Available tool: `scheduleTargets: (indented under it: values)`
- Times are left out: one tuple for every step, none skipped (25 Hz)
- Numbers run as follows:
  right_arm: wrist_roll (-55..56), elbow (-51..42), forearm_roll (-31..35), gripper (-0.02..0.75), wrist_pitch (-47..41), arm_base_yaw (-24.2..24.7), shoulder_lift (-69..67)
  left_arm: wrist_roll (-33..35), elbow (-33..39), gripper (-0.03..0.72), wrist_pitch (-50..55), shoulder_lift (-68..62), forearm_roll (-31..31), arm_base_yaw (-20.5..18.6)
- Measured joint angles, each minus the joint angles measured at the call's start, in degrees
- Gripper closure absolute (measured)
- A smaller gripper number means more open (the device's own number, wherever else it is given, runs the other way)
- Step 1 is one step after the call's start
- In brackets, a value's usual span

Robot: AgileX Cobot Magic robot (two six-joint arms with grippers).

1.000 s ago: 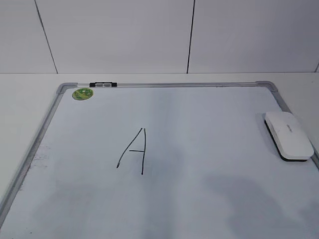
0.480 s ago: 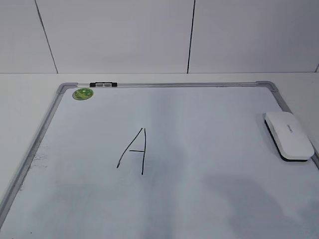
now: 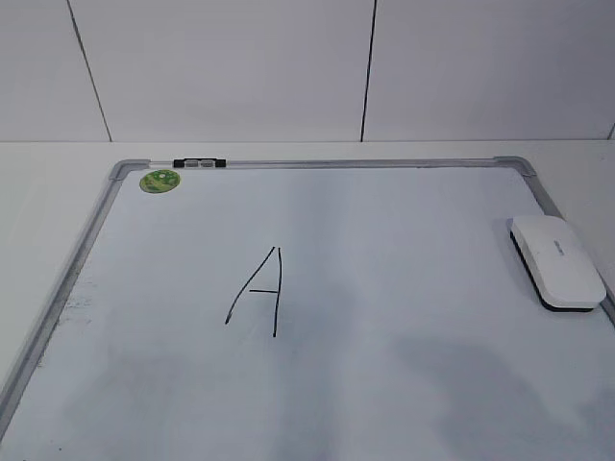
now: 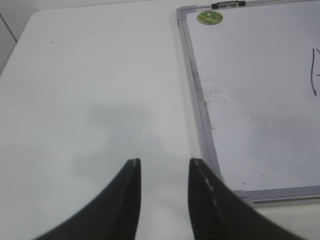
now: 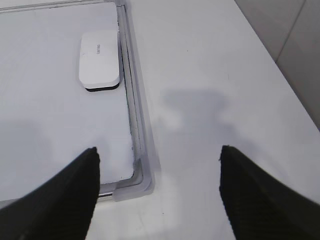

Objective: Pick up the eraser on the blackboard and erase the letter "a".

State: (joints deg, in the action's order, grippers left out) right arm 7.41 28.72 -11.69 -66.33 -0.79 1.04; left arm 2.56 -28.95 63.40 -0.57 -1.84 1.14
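The blackboard (image 3: 336, 163) is a white board with a grey frame lying flat on the table. The eraser (image 3: 557, 261), white with a black underside, lies on the board at its right edge. It also shows in the right wrist view (image 5: 99, 60), far ahead of my right gripper (image 5: 159, 150), which is open wide and empty over the board's near right corner (image 5: 131, 100). My left gripper (image 4: 164, 161) is open and empty over bare table left of the board frame (image 4: 200, 95). The only letter showing is a tall capital "A" (image 3: 259, 293); no small "a" shows. Neither gripper shows in the exterior view.
A round green magnet (image 3: 159, 180) sits at the board's far left corner, with a black and grey clip (image 3: 198, 163) on the top frame beside it. White table surrounds the board. A tiled wall stands behind.
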Motion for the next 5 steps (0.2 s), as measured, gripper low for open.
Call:
scheduleTargets:
  values:
    - [0.0, 0.0, 0.0, 0.145, 0.0, 0.0, 0.0, 0.0, 0.0, 0.443, 0.0, 0.0, 0.0, 0.0]
    - [0.0, 0.0, 0.0, 0.146, 0.0, 0.0, 0.0, 0.0, 0.0, 0.443, 0.0, 0.0, 0.0, 0.0]
    - [0.0, 0.0, 0.0, 0.146, 0.0, 0.0, 0.0, 0.0, 0.0, 0.443, 0.0, 0.0, 0.0, 0.0]
    - [0.0, 0.0, 0.0, 0.145, 0.0, 0.0, 0.0, 0.0, 0.0, 0.443, 0.0, 0.0, 0.0, 0.0]
    - [0.0, 0.0, 0.0, 0.145, 0.0, 0.0, 0.0, 0.0, 0.0, 0.443, 0.0, 0.0, 0.0, 0.0]
